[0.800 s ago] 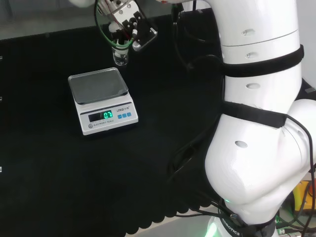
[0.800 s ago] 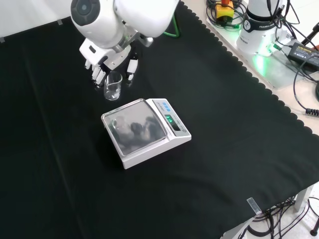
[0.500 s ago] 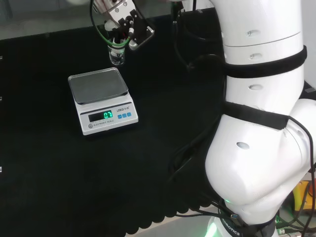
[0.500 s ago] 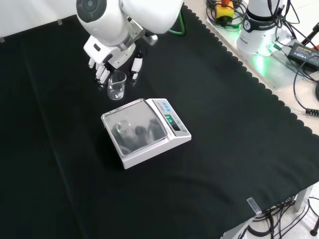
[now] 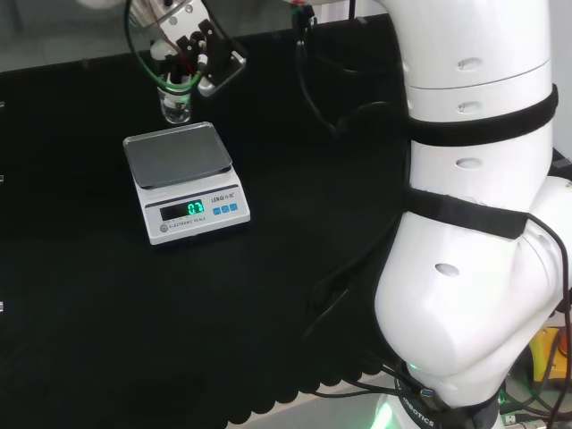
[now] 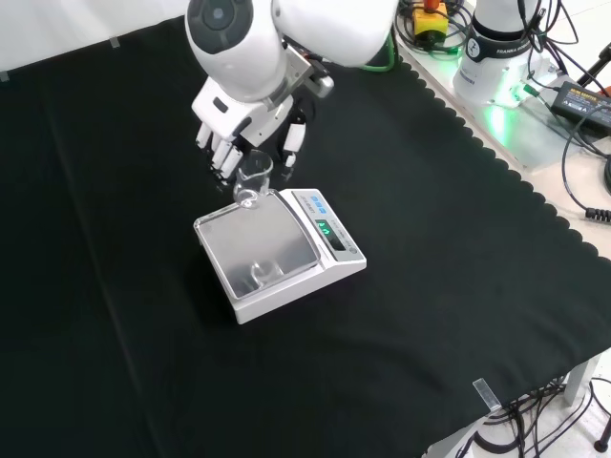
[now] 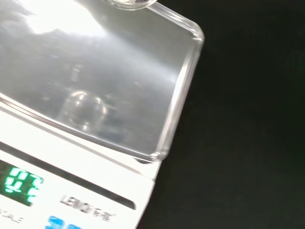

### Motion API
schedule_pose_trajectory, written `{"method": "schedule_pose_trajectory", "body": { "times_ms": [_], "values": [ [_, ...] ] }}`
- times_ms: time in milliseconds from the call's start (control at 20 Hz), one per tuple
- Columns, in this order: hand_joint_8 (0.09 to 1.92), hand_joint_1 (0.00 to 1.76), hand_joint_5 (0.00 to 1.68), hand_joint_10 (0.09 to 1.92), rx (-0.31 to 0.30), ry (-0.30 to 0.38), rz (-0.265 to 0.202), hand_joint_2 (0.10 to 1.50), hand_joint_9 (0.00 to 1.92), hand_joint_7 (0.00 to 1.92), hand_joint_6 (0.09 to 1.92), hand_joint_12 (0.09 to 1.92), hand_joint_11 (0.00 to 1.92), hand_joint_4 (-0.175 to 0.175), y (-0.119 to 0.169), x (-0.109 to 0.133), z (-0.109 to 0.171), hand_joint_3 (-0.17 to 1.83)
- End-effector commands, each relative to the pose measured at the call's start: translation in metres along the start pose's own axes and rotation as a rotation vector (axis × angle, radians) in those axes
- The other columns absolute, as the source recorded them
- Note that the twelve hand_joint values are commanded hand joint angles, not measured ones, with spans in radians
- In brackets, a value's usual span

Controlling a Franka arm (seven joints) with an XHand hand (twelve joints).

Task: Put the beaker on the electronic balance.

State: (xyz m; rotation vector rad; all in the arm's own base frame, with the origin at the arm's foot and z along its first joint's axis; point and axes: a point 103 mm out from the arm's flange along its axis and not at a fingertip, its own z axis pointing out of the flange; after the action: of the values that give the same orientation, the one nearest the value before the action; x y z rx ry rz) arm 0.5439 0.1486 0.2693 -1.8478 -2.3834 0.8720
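The hand [image 6: 241,134] grips the clear beaker [image 6: 253,179] with fingers curled round it, carrying it in the air just over the far edge of the electronic balance [image 6: 280,253]. To finish well, I would bring the beaker upright over the middle of the steel pan [image 5: 176,154], lower it flat, then release. The balance sits mid-surface on black cloth [image 6: 430,219]; cables lie beyond the cloth's scalloped edge.
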Motion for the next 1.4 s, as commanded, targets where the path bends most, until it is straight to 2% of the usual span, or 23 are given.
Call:
{"method": "schedule_pose_trajectory", "body": {
  "times_ms": [50, 450, 900, 1400],
  "values": [
    [0.6, 0.8, 0.75, 0.52, 0.013, 0.012, -0.037, 1.16, 0.95, 0.88, 0.58, 1.23, 0.67, -0.14, 0.008, 0.023, 0.001, -0.17],
    [0.6, 0.8, 0.75, 0.52, 0.053, 0.024, -0.066, 1.16, 0.95, 0.88, 0.58, 1.22, 0.67, -0.141, 0.026, 0.033, 0.023, -0.17],
    [0.6, 0.8, 0.74, 0.52, 0.095, 0.033, -0.065, 1.17, 0.95, 0.88, 0.58, 1.22, 0.67, -0.141, 0.038, 0.025, 0.051, -0.17],
    [0.59, 0.8, 0.73, 0.52, 0.132, 0.025, -0.065, 1.17, 0.94, 0.86, 0.58, 1.22, 0.66, -0.142, 0.045, 0.025, 0.061, -0.17]
  ]
}}
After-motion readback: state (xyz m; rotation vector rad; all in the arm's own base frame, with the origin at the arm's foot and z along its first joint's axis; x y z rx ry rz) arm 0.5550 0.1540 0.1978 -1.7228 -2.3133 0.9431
